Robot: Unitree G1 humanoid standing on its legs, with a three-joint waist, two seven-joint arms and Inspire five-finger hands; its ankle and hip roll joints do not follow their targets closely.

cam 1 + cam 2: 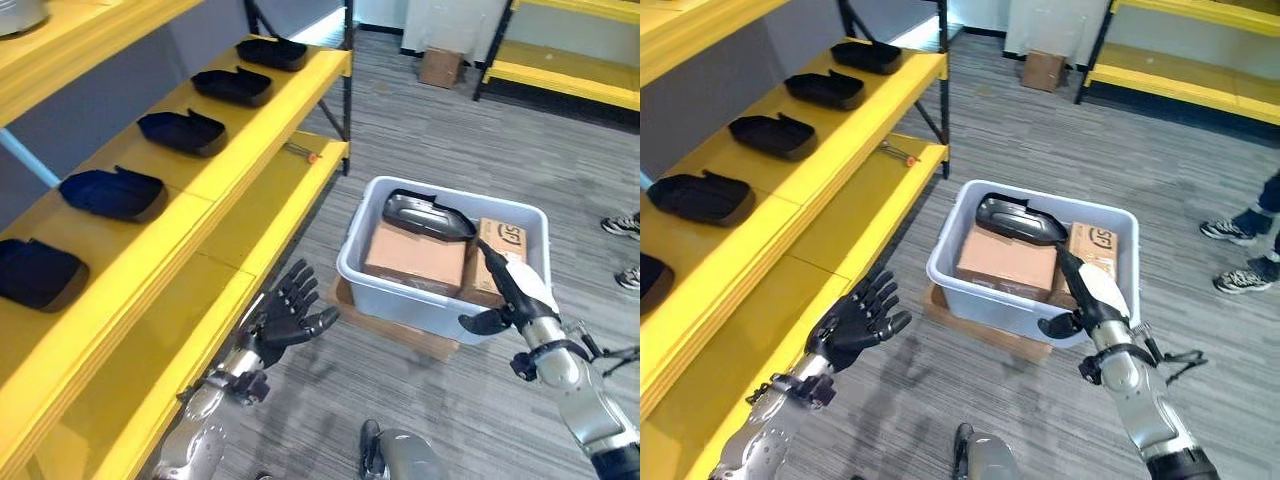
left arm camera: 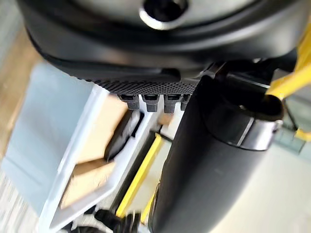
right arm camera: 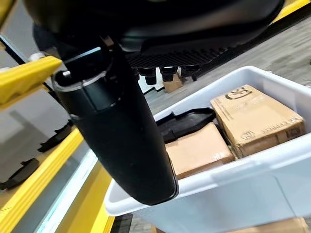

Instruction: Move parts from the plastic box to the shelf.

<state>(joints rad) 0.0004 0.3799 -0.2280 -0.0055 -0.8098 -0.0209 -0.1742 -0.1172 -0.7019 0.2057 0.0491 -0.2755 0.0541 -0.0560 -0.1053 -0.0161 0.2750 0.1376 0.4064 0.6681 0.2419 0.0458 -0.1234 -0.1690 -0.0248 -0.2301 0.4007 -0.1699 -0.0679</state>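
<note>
A pale grey plastic box [image 1: 410, 305] stands on the floor right of the yellow shelf [image 1: 270, 110]. In it a dark curved part [image 1: 425, 215] lies on the left one of two cardboard cartons [image 1: 415, 258]. Several black parts [image 1: 182, 132] sit in a row on the shelf's upper board. My right hand [image 1: 512, 290] hovers over the box's near right corner, open, fingers straight and pointing at the part, holding nothing. The right wrist view shows the part [image 3: 182, 124] past the thumb. My left hand [image 1: 285, 318] hangs open with fingers spread between the shelf's lower board and the box.
The box rests on a flat brown slab [image 1: 390, 332]. A small tool with a red tip [image 1: 302, 153] lies on the lower board. A person's shoes [image 1: 622, 226] stand at the right. A cardboard box [image 1: 440, 67] and another yellow rack [image 1: 560, 78] are at the back.
</note>
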